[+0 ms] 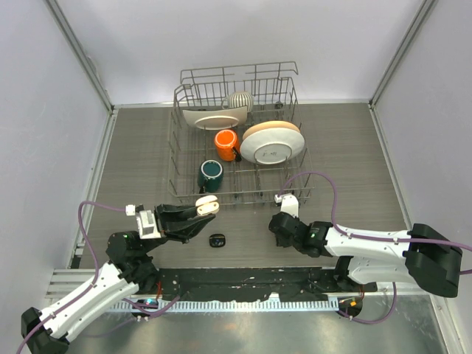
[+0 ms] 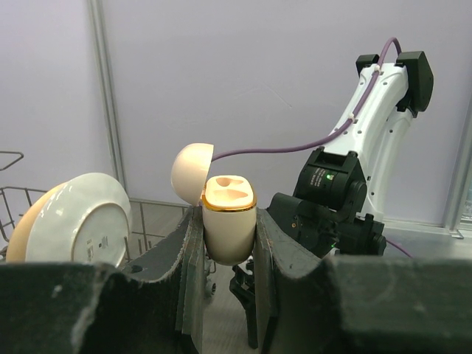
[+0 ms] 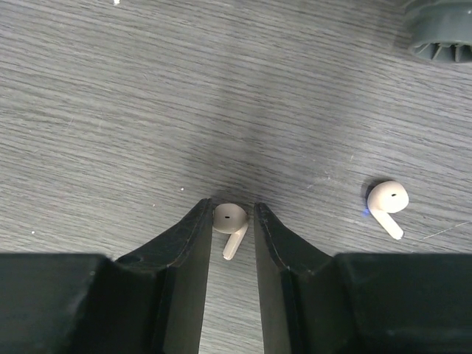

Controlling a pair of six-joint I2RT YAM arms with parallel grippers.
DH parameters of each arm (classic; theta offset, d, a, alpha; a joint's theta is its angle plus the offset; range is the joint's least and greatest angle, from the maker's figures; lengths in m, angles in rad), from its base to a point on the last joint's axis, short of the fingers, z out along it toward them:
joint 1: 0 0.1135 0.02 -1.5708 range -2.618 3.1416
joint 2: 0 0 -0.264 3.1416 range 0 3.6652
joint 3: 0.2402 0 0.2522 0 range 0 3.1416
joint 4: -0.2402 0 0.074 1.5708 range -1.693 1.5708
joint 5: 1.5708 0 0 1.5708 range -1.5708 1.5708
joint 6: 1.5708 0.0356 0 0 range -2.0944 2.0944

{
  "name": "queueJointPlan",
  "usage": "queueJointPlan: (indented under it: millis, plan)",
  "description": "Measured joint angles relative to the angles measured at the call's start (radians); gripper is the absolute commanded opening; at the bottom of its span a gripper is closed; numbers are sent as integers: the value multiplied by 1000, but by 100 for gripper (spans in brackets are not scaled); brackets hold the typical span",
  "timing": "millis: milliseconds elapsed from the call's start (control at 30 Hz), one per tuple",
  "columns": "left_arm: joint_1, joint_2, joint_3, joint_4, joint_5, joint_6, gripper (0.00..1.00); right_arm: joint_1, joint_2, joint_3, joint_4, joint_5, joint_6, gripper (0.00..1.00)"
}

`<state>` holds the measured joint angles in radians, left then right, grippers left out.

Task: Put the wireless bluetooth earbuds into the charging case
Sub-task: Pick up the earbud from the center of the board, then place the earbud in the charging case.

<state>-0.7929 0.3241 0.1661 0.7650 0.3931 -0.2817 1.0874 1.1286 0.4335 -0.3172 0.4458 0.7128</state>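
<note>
The right fingers (image 3: 184, 251) stand narrowly apart at the bottom centre of the wrist view. They bracket a cream earbud (image 3: 230, 221) lying on the grey desk (image 3: 110, 110), apparently lined up to pinch it but not yet clearly gripping. A second cream earbud (image 3: 387, 200) lies nearby at right. The left fingers (image 2: 188, 258) clamp the cream charging case (image 2: 228, 221) upright, its lid (image 2: 190, 171) flipped back so both wells face up, likely presented to receive the buds.

Your left gripper (image 2: 228, 217) hides the base of the charging case (image 2: 230, 203); the black object (image 1: 217, 240) is too small to identify.
</note>
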Motion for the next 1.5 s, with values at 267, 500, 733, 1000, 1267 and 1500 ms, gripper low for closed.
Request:
queueJointPlan:
  millis: [267, 500, 733, 1000, 1267, 1500]
  plan:
    - [0, -5, 0, -1, 0, 0, 0, 0, 10, 6, -2, 2, -3, 14]
    - [0, -8, 0, -2, -4, 0, 0, 4, 10, 37, -37, 6, -14, 1]
    - [0, -13, -2, -7, -53, 0, 0, 79, -160, 204, -87, 62, -77, 1]
    - [0, -10, -19, -6, -137, 1, 0, 276, -150, 465, 125, 284, -328, 1]
    - [0, 15, -19, -3, -173, 1, 0, 347, -14, 542, 555, 340, -657, 1]
    - [0, 39, -19, -4, -191, 4, 0, 347, 37, 577, 689, 306, -747, 1]
